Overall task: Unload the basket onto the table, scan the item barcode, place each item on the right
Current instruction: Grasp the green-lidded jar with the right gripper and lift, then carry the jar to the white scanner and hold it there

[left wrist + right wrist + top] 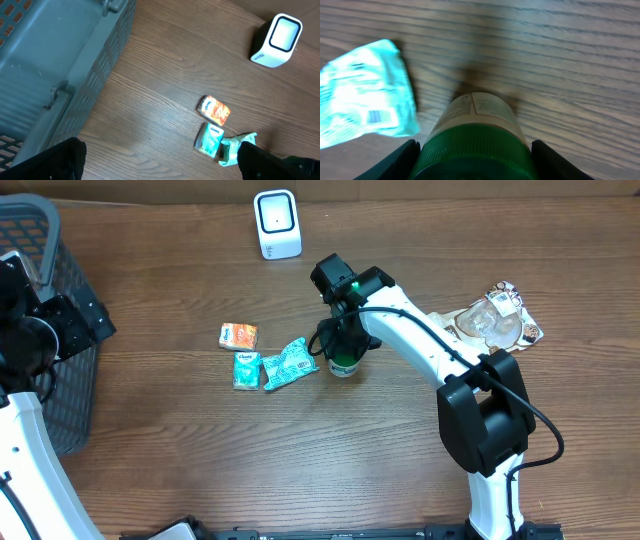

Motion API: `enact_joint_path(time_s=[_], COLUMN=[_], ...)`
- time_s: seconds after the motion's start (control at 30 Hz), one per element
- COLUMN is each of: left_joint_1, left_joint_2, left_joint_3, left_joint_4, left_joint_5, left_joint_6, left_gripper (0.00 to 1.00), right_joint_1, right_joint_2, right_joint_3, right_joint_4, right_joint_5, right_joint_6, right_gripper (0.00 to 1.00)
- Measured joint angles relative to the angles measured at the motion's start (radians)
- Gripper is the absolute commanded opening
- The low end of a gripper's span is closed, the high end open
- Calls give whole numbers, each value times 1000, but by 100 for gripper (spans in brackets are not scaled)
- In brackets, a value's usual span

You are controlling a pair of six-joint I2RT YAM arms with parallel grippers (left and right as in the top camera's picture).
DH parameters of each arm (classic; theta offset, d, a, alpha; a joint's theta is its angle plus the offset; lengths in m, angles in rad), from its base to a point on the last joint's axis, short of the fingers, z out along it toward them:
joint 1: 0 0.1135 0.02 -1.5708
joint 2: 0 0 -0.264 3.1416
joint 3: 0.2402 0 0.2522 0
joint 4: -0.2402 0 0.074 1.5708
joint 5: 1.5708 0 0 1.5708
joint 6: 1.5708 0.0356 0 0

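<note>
**Desk:** How far along is the barcode scan?

**Photographer:** Barely begun, by my reading. The right gripper (343, 346) is down over a green-capped bottle (345, 366) that stands upright near the middle of the table (200, 470). The white scanner (277, 224) sits by the far edge, well apart from it. Nothing faces the scanner yet, so lifting, carrying and presenting the label are all left to do.

**Desk:** Are the jaws on the bottle?

**Photographer:** The fingers (402, 160) flank the cap closely on both sides, but I cannot tell whether they press on it. The left gripper (159, 162) has its jaws spread wide and holds nothing, near the grey basket (40, 240) at the table's left edge.

**Desk:** What does one view give that another lacks?

**Photographer:** Only the overhead view shows bottle and scanner together, plus a clear-wrapped package (497, 320) toward the right edge. The right wrist view shows more closely the bottle's pale label, too blurred to find a code, and what looks like a barcode on the teal pouch (365, 95) just beside the bottle. The left wrist view gives the basket's wall and, close together, an orange packet (216, 110) and a small teal packet (210, 139).
</note>
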Motion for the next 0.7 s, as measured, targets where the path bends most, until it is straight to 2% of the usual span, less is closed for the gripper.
enact_joint_path(time_s=[0.2,0.5,0.7], left_joint_1=[0,0,0], left_joint_2=[0,0,0], left_joint_3=[0,0,0], left_joint_4=[0,0,0], left_joint_5=[0,0,0], left_joint_6=[0,0,0], left_gripper=[100,100,99], right_joint_1=[-14,-138,-255], right_joint_2=[-2,-68,-134], right_joint_3=[80,90,94], right_joint_4=[-11,-47,-60], right_joint_5=[-159,-652,-951], right_joint_6=[-98,-415,-562], right_gripper=[53,53,53])
